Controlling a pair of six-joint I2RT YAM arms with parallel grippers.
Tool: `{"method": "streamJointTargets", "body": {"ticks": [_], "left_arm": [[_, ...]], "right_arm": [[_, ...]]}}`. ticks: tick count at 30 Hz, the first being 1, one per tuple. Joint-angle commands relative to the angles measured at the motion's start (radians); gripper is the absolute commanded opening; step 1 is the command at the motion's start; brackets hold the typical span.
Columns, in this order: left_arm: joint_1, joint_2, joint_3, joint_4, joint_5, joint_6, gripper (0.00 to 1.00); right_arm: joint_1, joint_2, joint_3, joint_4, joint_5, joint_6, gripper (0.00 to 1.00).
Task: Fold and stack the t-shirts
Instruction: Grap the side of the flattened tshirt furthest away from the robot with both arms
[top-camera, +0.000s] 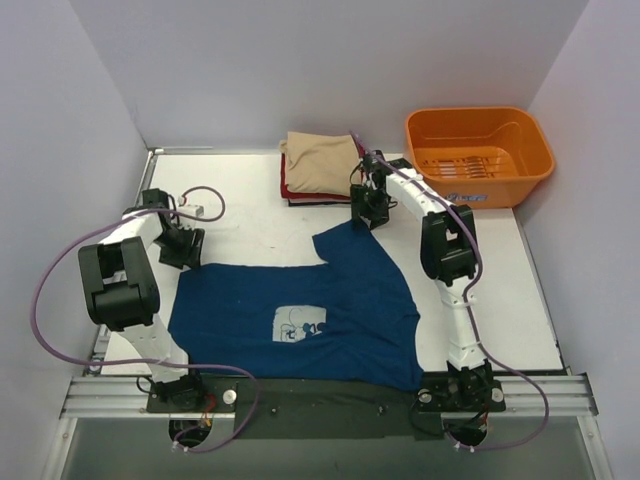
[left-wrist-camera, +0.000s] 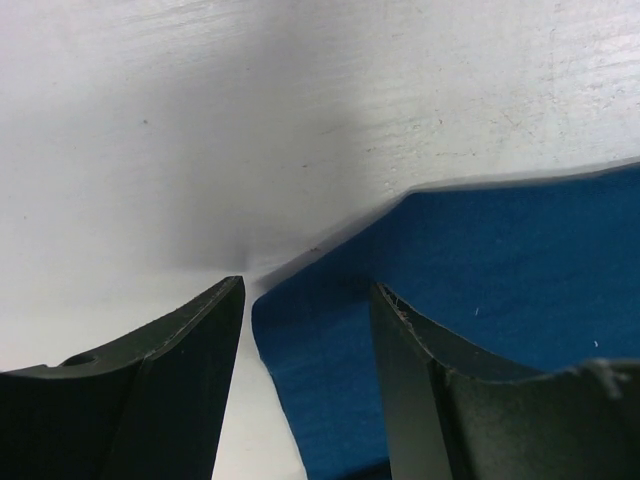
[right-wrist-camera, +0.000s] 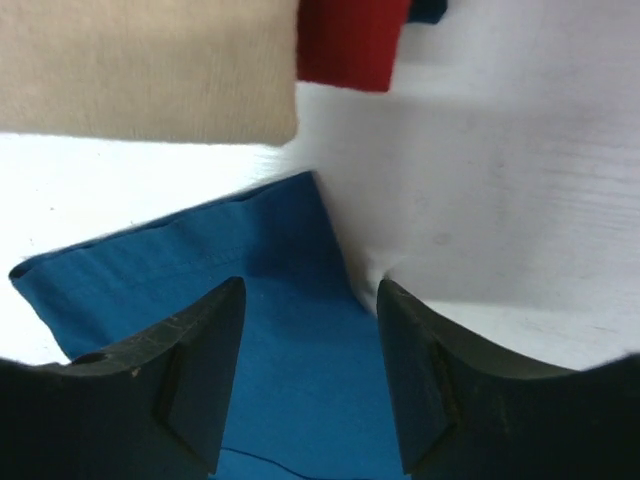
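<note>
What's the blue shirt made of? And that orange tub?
Blue shirt: soft cloth, probably cotton knit, with a matte look. It lies limp and wrinkled, and the sleeve has a stitched hem. Orange tub: most likely hard plastic, smooth and slightly shiny, with a moulded rim.

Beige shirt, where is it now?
Top view: the beige shirt tops the folded stack at the far table edge, left of the orange tub, beyond the right gripper.
</note>
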Motion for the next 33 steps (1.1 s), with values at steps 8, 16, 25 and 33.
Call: {"method": "streamJointTargets", "body": {"ticks": [8,16,25,33], "left_arm": [[0.009,0.064,0.026,-0.158,0.204,0.155,0.55],[0.007,-0.014,0.026,-0.161,0.273,0.198,0.0],[-0.002,-0.134,0.084,-0.092,0.297,0.189,0.0],[-0.001,-0.233,0.001,-0.161,0.276,0.333,0.0]], "right_arm": [[0.002,0.005,-0.002,-0.012,-0.172,0.02,0.02],[-0.025,-0.15,0.03,0.007,-0.206,-0.017,0.0],[-0.07,-0.296,0.015,0.008,-0.269,-0.077,0.0],[-0.045,-0.566,-0.315,0.013,-0.364,-0.166,0.0]]}}
